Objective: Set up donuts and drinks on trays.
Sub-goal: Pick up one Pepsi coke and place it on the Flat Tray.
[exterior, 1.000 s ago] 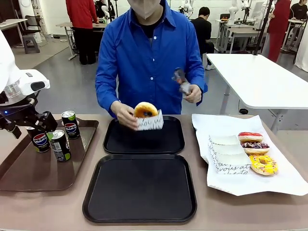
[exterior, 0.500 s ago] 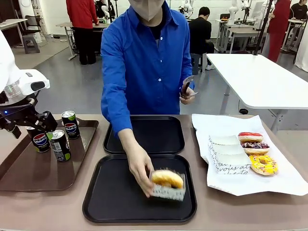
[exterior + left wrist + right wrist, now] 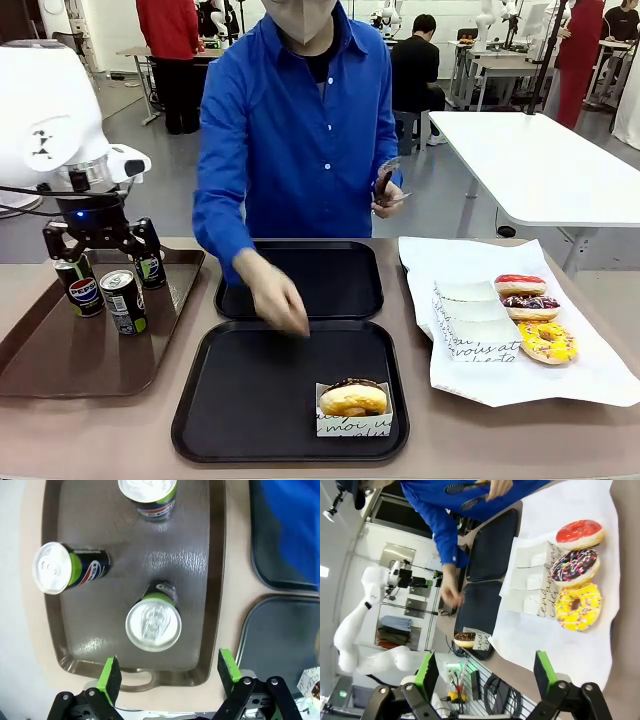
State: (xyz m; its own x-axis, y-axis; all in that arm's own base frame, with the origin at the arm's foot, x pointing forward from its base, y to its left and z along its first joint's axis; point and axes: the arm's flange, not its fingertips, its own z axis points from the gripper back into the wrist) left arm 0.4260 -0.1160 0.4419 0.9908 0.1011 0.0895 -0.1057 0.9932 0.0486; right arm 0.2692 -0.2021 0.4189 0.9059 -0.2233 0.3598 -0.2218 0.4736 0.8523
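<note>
At the far left, the left tool (image 3: 100, 243) hangs over the 12 o'clock end of the brown tray (image 3: 50, 370). Its green pads (image 3: 109, 675) are spread wide and nothing is gripped between them. Three cans (image 3: 124, 301) stand upright on that end of the tray. One is toward 11 o'clock, one toward 1 o'clock, and the third is nearer the tray's middle. In the left wrist view, this middle can (image 3: 152, 625) sits just ahead of the gap between the pads. To the right, the two black trays lie one behind the other on the bench (image 3: 100, 440). The far black tray (image 3: 330, 290) is bare. The near black tray (image 3: 250, 400) carries one sleeved donut (image 3: 353, 405), chocolate-topped, at its 5 o'clock corner. A person's hand (image 3: 275, 300), blurred, hovers over the seam between the two trays and touches neither. The person's other hand (image 3: 392, 198) is raised at chest height and holds dark tongs (image 3: 384, 180). Further right lies the white paper sheet (image 3: 500, 375). A stack of empty sleeves (image 3: 475, 325) sits on its left part, with three bare donuts just beside the stack toward 3 o'clock. The red donut (image 3: 520, 285) is farthest, the chocolate sprinkled donut (image 3: 530, 303) touches it, and the yellow donut (image 3: 547, 341) is nearest. The right tool (image 3: 485, 672) faces this sheet with its pads wide apart and nothing in them.
</note>
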